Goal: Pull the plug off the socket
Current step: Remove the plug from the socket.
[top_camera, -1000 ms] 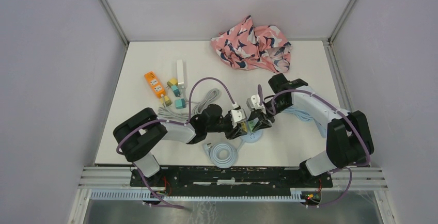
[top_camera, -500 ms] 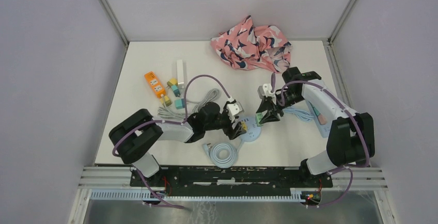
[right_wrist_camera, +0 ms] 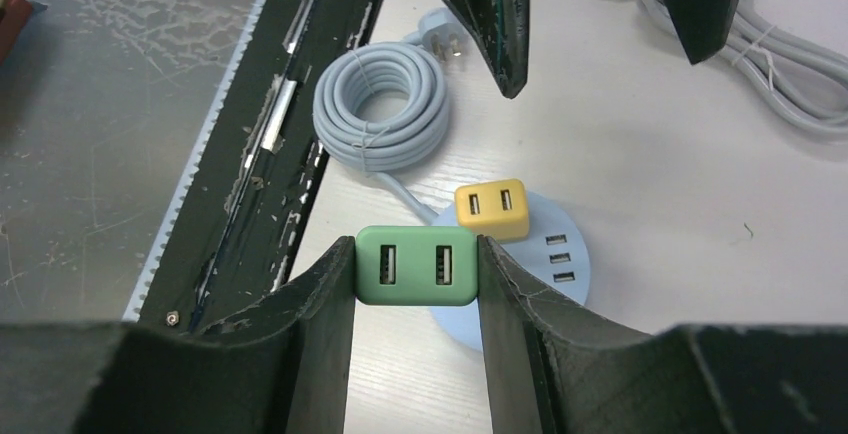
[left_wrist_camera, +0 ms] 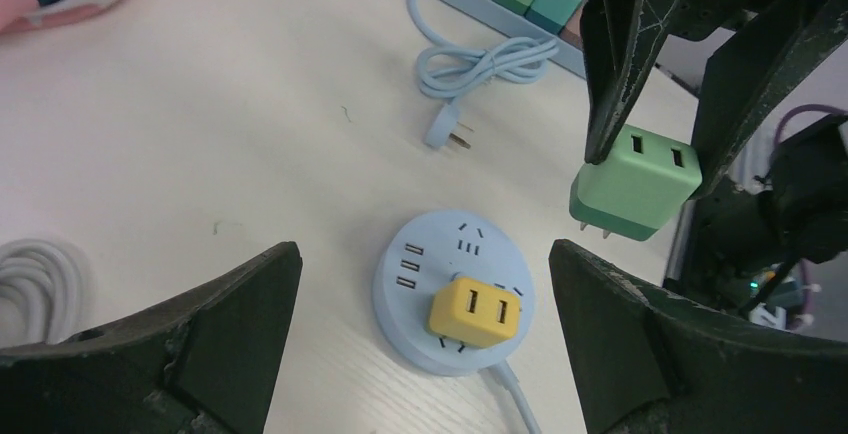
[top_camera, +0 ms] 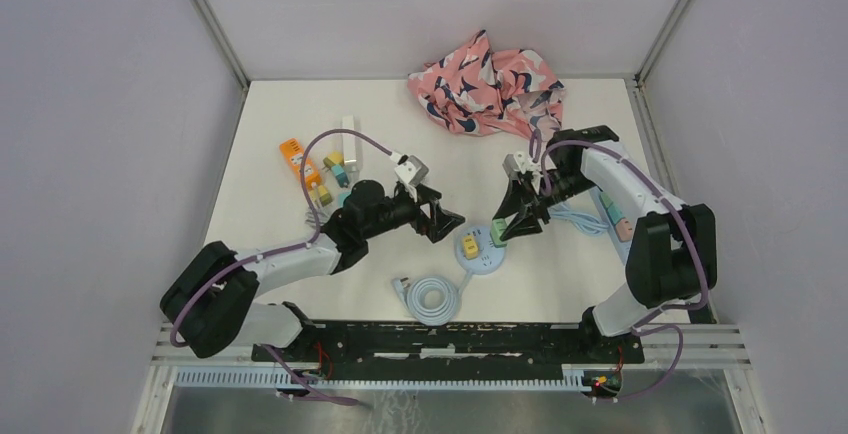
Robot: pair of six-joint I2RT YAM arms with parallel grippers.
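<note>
A round blue socket [top_camera: 482, 257] lies on the table with a yellow plug [top_camera: 470, 247] seated in it. My right gripper [top_camera: 505, 228] is shut on a green plug [top_camera: 497, 232] and holds it just above and right of the socket, prongs free in the air. In the right wrist view the green plug [right_wrist_camera: 417, 266] sits squeezed between both fingers, the socket [right_wrist_camera: 556, 254] behind it. My left gripper [top_camera: 452, 224] hangs open, left of the socket. In the left wrist view the socket [left_wrist_camera: 420, 279] and yellow plug [left_wrist_camera: 475, 312] lie between its wide-apart fingers, untouched.
A coiled grey-blue cable [top_camera: 432, 297] lies near the front edge. A blue power strip [top_camera: 612, 219] with its cord sits at the right, a pink cloth [top_camera: 490, 84] at the back. An orange strip [top_camera: 297, 160], a white strip [top_camera: 349, 137] and small plugs lie at the left.
The left gripper let go of the yellow plug, opened wide and drew back to the left. The right gripper lifted the green plug out of the socket and moved it slightly right.
</note>
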